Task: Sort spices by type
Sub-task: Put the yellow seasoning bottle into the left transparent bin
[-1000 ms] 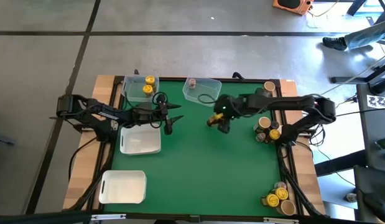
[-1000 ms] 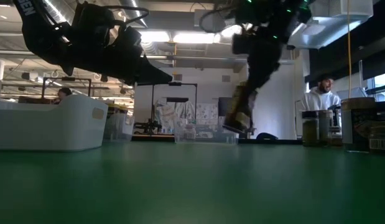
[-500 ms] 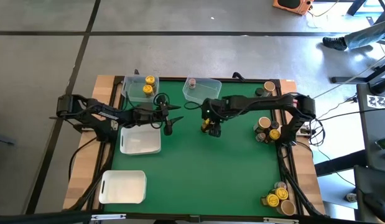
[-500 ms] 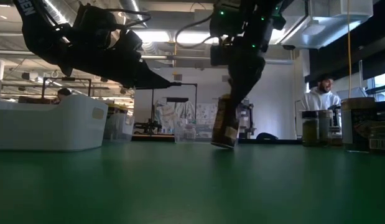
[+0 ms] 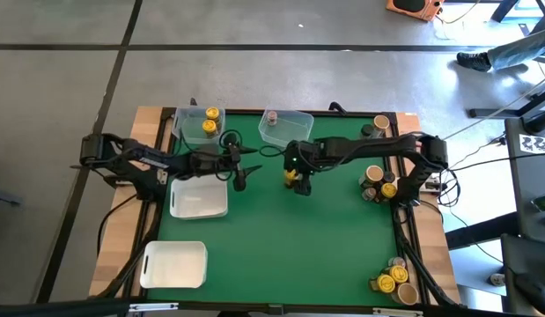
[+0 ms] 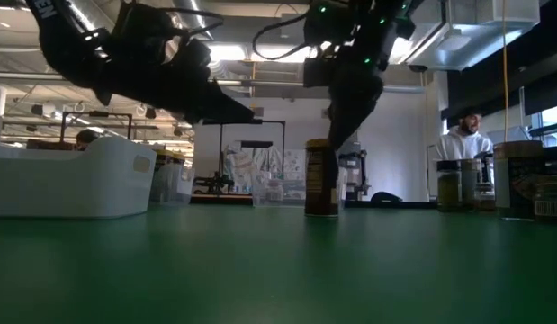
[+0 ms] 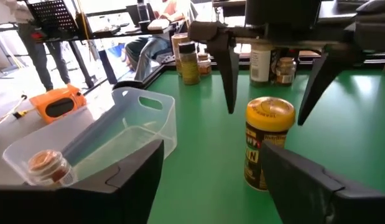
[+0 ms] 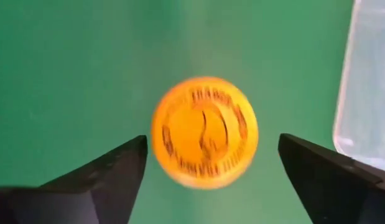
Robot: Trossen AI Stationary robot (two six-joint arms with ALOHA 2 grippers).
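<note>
A spice jar with a bright yellow lid (image 7: pixel 267 143) stands upright on its base on the green table, near the middle toward the far edge (image 5: pixel 292 180). My right gripper (image 7: pixel 267 93) hangs open just above it, one finger on each side of the lid (image 8: pixel 204 140), touching nothing. In the low view the jar (image 6: pixel 321 177) stands free under that gripper (image 6: pixel 345 117). My left gripper (image 5: pixel 243 169) is open and hovers level a short way to the jar's left, pointing at it.
Two clear tubs sit at the far edge, one (image 5: pixel 197 126) holding yellow-lidded jars, the other (image 5: pixel 287 124) a grey-pink-lidded jar (image 7: pixel 43 163). Two white trays (image 5: pixel 199 199) (image 5: pixel 173 265) lie on the left. More jars cluster at the right edge (image 5: pixel 378 183) and the near right corner (image 5: pixel 394 282).
My right gripper carried the yellow-lidded jar toward the table's left and down. The jar hung tilted in the fingers just above the table, then came to stand upright on it. The gripper let go and now sits slightly above the jar.
</note>
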